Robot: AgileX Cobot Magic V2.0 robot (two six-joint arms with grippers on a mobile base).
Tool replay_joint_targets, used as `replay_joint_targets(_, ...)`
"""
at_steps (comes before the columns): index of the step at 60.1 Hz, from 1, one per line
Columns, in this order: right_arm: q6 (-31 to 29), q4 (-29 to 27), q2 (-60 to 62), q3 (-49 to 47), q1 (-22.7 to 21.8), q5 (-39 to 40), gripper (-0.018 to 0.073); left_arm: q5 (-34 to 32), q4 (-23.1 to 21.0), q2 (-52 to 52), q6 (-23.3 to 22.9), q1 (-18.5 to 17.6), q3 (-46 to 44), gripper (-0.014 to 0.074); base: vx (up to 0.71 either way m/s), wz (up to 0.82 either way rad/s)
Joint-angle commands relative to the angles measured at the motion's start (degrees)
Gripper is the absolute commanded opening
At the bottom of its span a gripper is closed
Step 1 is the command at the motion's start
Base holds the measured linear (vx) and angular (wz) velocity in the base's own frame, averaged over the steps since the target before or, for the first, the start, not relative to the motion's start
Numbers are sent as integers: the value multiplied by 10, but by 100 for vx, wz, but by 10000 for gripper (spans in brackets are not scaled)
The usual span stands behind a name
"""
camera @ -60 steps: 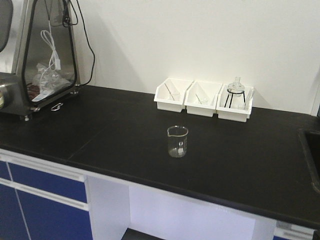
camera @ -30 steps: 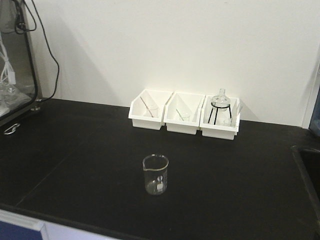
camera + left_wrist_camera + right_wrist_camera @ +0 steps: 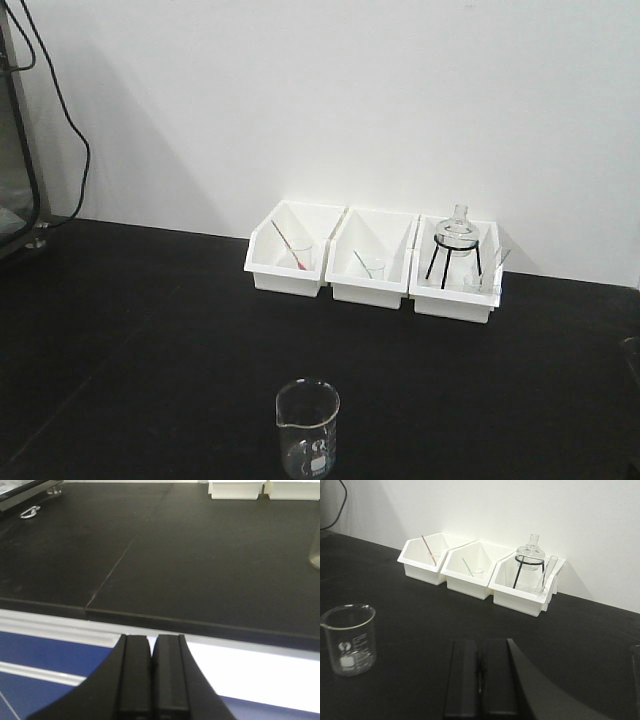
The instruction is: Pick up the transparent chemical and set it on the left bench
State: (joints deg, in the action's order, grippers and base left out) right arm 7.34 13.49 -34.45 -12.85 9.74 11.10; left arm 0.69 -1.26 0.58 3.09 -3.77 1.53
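A small clear glass beaker (image 3: 307, 430) stands upright on the matte black counter (image 3: 150, 330), near its front and well apart from the three white bins (image 3: 372, 258) lined along the back wall. It has a pour spout on its rim and white printed marks on its side, seen plainly from the right wrist view (image 3: 349, 639). Whether it holds liquid cannot be told. The counter's top (image 3: 200, 555) shows a thin seam running front to back.
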Motion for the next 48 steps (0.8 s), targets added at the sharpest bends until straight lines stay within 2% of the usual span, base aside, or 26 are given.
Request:
replay_joint_targets(1,-4,1,-1,-16,-1,45,-3,-45,0,11,-4,-1,9,-3,24,-5)
replay_joint_targets(48,-4,0,-1,-16,-1,59,-3,-45,0,11,-4,-1,9,-3,12,-4)
